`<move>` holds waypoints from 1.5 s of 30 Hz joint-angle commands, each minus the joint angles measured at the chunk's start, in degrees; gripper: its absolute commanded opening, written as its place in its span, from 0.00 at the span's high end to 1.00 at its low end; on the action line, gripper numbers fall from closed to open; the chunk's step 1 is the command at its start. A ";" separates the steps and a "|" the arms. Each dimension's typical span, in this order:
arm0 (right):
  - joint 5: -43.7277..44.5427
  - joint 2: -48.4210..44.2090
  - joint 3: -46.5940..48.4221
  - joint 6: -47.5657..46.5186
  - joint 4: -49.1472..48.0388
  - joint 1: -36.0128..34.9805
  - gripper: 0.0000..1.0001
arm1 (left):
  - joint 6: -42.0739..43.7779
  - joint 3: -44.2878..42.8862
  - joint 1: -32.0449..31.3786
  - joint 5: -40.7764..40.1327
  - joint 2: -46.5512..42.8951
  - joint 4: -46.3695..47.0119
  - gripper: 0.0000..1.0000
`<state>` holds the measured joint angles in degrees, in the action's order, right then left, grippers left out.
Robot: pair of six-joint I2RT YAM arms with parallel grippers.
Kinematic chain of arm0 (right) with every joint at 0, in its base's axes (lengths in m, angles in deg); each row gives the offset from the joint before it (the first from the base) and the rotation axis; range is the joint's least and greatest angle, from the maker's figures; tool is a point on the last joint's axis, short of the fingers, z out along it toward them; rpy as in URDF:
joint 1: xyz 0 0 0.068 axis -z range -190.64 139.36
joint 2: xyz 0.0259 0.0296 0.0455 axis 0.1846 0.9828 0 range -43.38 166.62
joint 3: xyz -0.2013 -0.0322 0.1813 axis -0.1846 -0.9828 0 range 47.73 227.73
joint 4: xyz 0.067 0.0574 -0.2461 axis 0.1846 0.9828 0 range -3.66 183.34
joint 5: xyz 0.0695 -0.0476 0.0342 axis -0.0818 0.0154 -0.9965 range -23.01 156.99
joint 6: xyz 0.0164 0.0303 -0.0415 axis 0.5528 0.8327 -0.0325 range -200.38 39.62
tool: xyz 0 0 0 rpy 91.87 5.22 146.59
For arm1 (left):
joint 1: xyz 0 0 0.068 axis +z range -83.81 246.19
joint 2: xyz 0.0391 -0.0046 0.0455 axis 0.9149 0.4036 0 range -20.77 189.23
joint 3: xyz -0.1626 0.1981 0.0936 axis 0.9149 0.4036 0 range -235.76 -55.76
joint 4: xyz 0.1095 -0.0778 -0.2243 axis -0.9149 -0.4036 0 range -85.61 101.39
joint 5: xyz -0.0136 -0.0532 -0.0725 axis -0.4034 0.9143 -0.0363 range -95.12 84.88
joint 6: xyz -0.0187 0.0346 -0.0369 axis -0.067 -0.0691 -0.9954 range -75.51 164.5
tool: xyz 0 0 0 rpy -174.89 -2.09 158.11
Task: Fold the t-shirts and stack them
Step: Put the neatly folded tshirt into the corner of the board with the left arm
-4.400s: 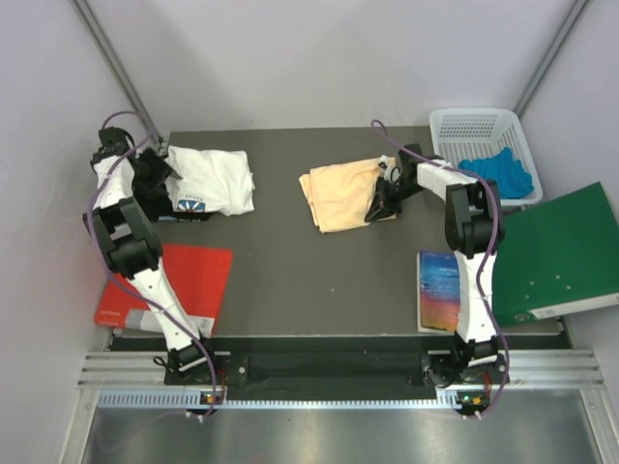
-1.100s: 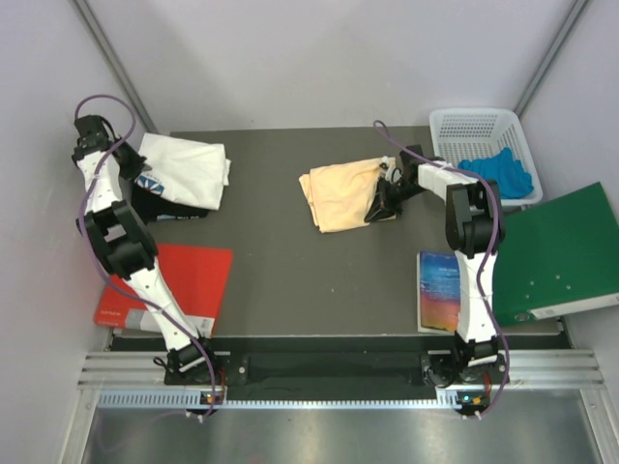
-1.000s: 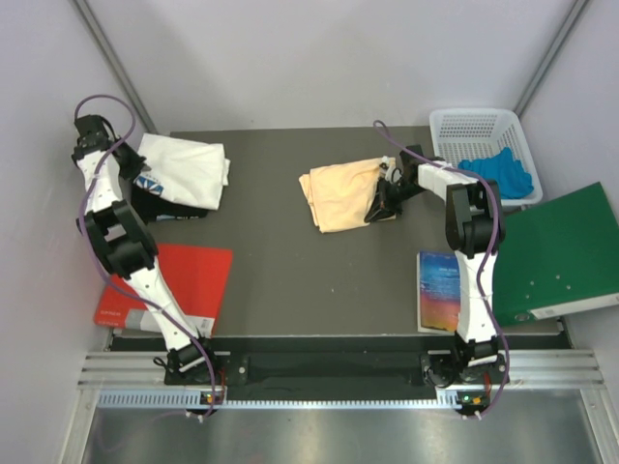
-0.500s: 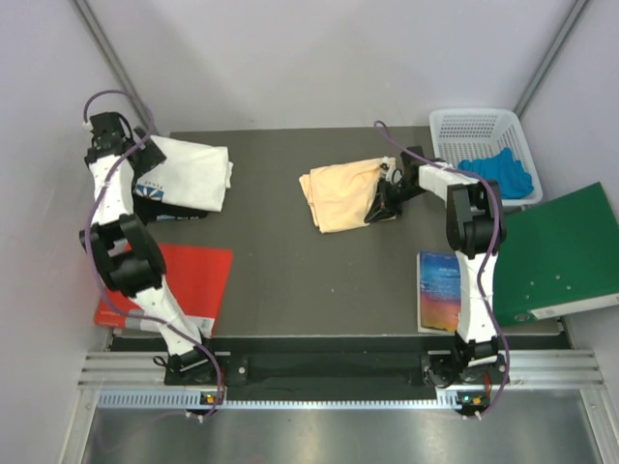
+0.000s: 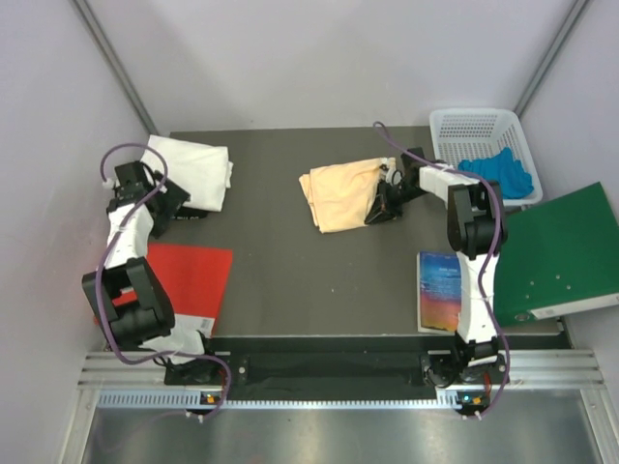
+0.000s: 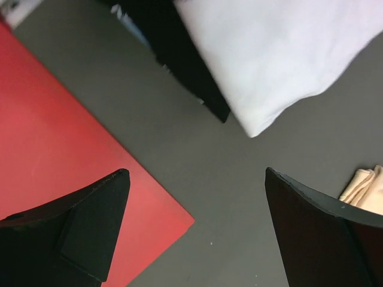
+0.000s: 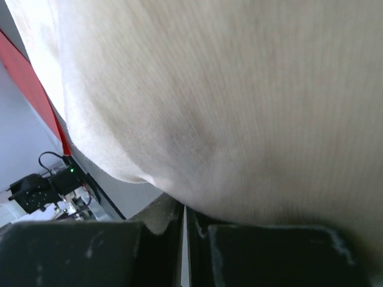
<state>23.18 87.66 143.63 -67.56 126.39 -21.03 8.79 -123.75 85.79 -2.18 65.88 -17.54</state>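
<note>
Left pincer (image 6: 195, 179) gaping, empty, over worktop (image 5: 290, 271) between glossy red folder (image 5: 198, 275) and white t-shirt (image 5: 193, 164), a soft folded heap at far-left corner. Right pincer (image 5: 380, 207) clamped on right edge of peach t-shirt (image 5: 337, 196), fine-knit, far centre. Perforated white basket (image 5: 455, 130) and green folder (image 5: 561, 246) at right.

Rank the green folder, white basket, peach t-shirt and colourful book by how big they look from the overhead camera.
Largest to smallest:
1. green folder
2. white basket
3. peach t-shirt
4. colourful book
</note>
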 commanded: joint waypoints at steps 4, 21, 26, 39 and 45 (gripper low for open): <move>2.59 -2.11 -3.79 -2.62 1.08 -0.77 0.99 | -10.52 4.61 1.23 -1.62 2.46 2.55 0.01; 1.62 -2.90 -3.35 -2.89 1.52 -0.59 0.97 | -19.57 0.22 4.05 -0.04 18.02 17.23 0.01; 1.71 -2.81 -3.08 -3.06 1.78 -0.59 0.97 | -21.51 -1.01 4.05 3.73 19.87 22.06 0.01; 1.89 -2.02 -2.82 -3.68 2.75 -0.59 0.97 | -22.48 1.98 4.22 5.23 21.10 26.28 0.04; 2.42 -1.93 -2.38 -3.94 3.71 -0.51 0.96 | -23.18 -5.12 3.96 8.83 29.88 27.01 1.00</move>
<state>22.54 86.40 141.10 -69.36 128.31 -21.10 -13.70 -123.33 89.79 3.77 89.88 6.20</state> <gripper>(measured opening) 0.035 0.134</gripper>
